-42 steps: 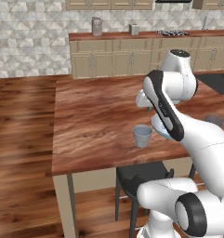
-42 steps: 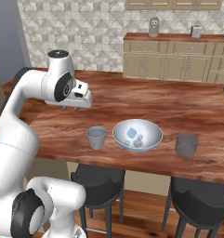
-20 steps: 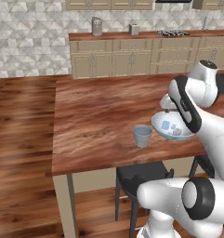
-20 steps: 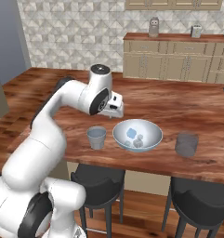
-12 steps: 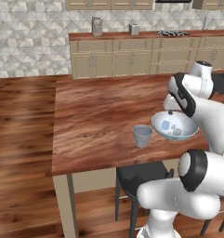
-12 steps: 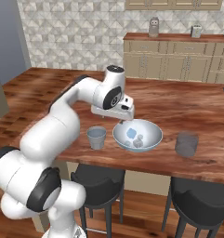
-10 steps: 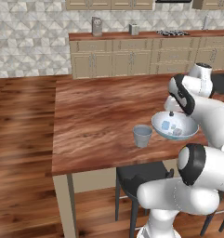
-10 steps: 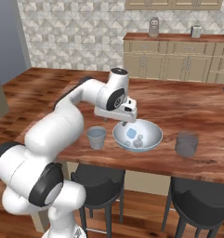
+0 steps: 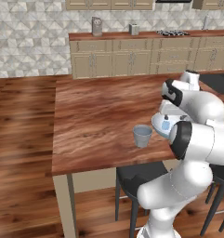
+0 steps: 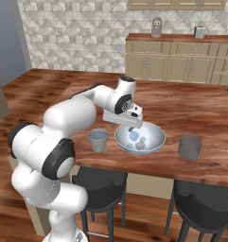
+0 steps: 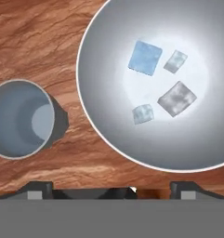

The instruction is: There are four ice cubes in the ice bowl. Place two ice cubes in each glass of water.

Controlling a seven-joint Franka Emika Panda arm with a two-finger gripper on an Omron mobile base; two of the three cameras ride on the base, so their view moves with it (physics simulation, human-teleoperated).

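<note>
The ice bowl (image 11: 100,95) is wide, pale and glossy, and it holds several ice cubes (image 11: 145,57), one bluer than the others. My gripper (image 10: 132,127) hangs open just above the bowl (image 10: 156,137), over its near-left side, with nothing between its fingertips (image 11: 39,188). One glass of water (image 11: 21,118) stands close beside the bowl's left side (image 10: 98,140). The other glass (image 10: 189,146) stands to the bowl's right. In the left base view my arm covers most of the bowl (image 9: 157,123), and the nearer glass (image 9: 142,135) stands just to the left of it.
Everything sits near the front edge of a wooden table (image 10: 196,108). Dark stools (image 10: 99,186) stand under that edge. Kitchen cabinets (image 10: 181,61) line the far wall. Bare tabletop stretches behind the bowl and to the left (image 9: 95,116).
My arm has swung from over the table's left part across to the ice bowl and come down over it. The jaws stayed open. Bowl and glasses have not moved.
</note>
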